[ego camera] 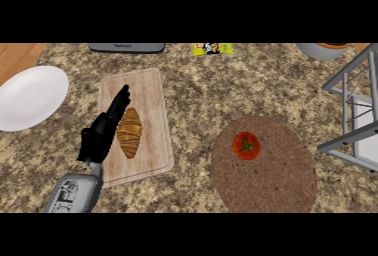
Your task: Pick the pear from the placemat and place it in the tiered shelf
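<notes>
On the round brown placemat [266, 175] at the lower right lies a red, tomato-like fruit with a green stem [246, 145]; no pear shows. The grey tiered shelf [354, 112] stands at the right edge, partly cut off. My left hand [103, 132] is over the wooden cutting board [148, 100], fingers straight and pointing up the view, right beside a croissant [130, 132]. It holds nothing. My right hand does not show.
A white plate [29, 97] lies at the left. At the far edge are a grey appliance [127, 47], a yellow packet [213, 48] and a grey pot [325, 50]. Speckled counter lies between the board and the placemat.
</notes>
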You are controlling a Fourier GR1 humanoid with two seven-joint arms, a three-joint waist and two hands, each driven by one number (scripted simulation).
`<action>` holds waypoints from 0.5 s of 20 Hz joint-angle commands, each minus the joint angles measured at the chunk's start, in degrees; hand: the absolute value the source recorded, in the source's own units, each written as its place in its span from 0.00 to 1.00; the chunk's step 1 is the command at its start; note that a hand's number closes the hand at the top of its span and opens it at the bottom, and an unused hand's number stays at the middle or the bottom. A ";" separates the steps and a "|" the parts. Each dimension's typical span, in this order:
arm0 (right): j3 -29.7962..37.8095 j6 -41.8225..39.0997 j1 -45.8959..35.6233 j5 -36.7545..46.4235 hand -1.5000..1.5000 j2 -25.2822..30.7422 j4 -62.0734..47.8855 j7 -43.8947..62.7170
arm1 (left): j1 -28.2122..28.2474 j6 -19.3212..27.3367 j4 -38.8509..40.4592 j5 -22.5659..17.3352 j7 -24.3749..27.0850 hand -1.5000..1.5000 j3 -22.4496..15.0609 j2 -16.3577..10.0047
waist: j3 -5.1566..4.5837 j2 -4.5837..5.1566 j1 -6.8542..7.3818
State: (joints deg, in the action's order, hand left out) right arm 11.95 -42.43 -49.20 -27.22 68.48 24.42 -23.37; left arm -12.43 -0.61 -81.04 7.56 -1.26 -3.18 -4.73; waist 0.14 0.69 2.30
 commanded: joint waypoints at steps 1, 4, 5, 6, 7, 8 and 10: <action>4.48 -8.35 -5.85 -6.08 0.00 1.99 -7.81 6.88 | -1.97 0.20 0.40 0.37 -1.00 0.50 -0.36 0.52 | 0.01 0.27 0.47; 5.08 -6.66 -7.99 -5.74 0.00 5.16 -10.94 12.29 | -0.65 1.25 -0.69 1.39 -0.62 0.50 -1.38 1.32 | 0.12 0.66 1.90; 5.96 -7.60 -7.15 -6.23 0.00 6.79 -12.53 12.92 | 0.31 -0.95 -0.88 0.21 -0.45 0.50 -1.34 0.33 | 0.13 0.50 1.20; 5.79 -6.69 -7.83 -5.95 0.00 6.95 -12.98 14.27 | -2.38 -0.13 -0.68 0.04 -1.91 0.50 -0.49 0.65 | 0.17 0.78 1.40; 5.86 -6.72 -7.30 -5.72 0.00 8.81 -13.64 15.06 | 0.10 -0.88 -1.30 -0.43 -0.40 0.50 -0.60 0.24 | 0.23 0.87 1.95; 4.83 -7.86 -6.12 -4.70 0.00 7.45 -13.72 14.98 | -2.26 0.16 -0.86 0.28 -1.09 0.50 -0.63 0.82 | 0.31 1.14 1.54; 3.30 -9.62 -4.38 -2.75 0.00 9.66 -13.23 15.24 | -0.26 -0.04 -1.22 0.57 -0.54 0.50 -1.71 1.30 | 0.44 1.27 1.61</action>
State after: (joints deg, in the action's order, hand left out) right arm 16.21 -48.72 -54.95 -31.47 75.46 12.81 -9.51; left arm -13.35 -0.80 -81.69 7.92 -1.91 -4.05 -4.19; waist 0.39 1.61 3.78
